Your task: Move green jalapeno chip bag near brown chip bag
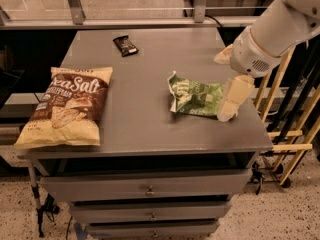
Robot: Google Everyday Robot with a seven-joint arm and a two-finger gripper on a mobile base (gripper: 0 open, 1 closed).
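The green jalapeno chip bag (195,98) lies crumpled on the right part of the grey table (150,74). The brown chip bag (67,107), with white "Sea Salt" lettering and cream-yellow ends, lies flat at the table's front left. My gripper (228,79) comes in from the upper right on a white arm and hangs low at the green bag's right end. It is open. One cream finger (233,98) overlaps the bag's right edge; the other (223,57) is behind it, farther back. Nothing is held.
A small black wrapped bar (125,45) lies at the back middle of the table. Drawers (148,188) sit below the tabletop. Wooden rails (287,134) stand to the right of the table. A glass partition runs along the back.
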